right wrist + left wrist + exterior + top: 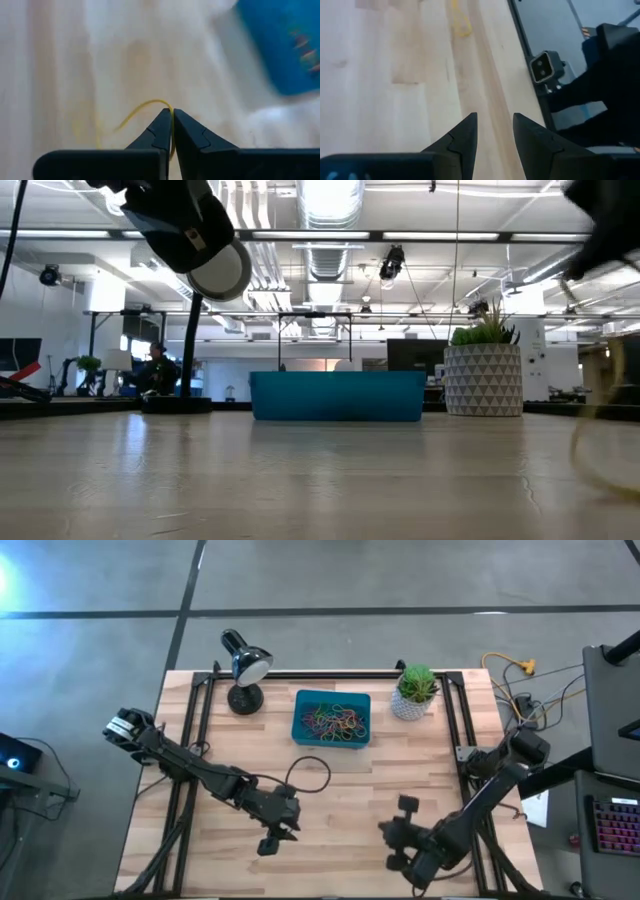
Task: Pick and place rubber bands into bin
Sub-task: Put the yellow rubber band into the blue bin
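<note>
The teal bin [332, 718] sits at the table's far middle and holds a heap of mixed-colour rubber bands [333, 721]. It also shows in the low view [337, 397] and the right wrist view [285, 45]. My right gripper [392, 832] [171, 116] is near the table's near edge, right of centre, shut on a yellow rubber band [142, 107]. My left gripper [272, 838] [495, 125] hovers open over bare wood at the near middle. In its wrist view the yellow rubber band [460, 22] held by my right gripper shows farther off. My right gripper pinches the yellow rubber band's strand [169, 106] between its two fingertips. The rest of the band curves away from the tips over the wood. Whether any of it rests on the table I cannot tell.
A black desk lamp [245, 665] stands left of the bin and a white plant pot [415, 692] right of it. A black cable loop [310, 772] lies near the left arm. The low camera [545, 67] sits at the near edge. Bare wood lies between the grippers and the bin.
</note>
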Available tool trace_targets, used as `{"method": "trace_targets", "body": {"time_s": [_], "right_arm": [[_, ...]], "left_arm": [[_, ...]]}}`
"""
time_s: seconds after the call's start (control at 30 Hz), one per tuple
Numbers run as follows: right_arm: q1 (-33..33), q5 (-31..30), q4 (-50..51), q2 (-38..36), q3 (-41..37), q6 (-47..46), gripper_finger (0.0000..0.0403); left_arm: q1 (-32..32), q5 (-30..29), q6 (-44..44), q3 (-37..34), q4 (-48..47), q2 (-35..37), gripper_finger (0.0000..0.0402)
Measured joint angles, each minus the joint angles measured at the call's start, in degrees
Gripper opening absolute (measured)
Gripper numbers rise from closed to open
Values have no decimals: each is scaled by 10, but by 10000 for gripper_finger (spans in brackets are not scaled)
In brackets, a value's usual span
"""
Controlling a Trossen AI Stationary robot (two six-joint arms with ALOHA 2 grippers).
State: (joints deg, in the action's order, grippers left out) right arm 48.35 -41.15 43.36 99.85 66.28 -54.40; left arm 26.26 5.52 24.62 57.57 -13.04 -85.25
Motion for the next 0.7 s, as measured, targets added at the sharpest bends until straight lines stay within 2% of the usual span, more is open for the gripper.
{"method": "trace_targets", "body": {"time_s": [0.17, 0.37, 0.5, 0.7], "right_arm": [[-28, -78, 98, -14, 64, 26, 8], [-73, -144, 148, -23, 136, 106, 8], [-112, -162, 149, -23, 173, 187, 8], [-172, -177, 147, -24, 206, 265, 8]], "left_arm": [[0, -28, -1, -1, 0, 0, 109], [0, -46, 3, -2, 1, 0, 109], [1, -57, 5, -2, 7, 0, 109], [21, -135, 0, -2, 5, 18, 109]]}}
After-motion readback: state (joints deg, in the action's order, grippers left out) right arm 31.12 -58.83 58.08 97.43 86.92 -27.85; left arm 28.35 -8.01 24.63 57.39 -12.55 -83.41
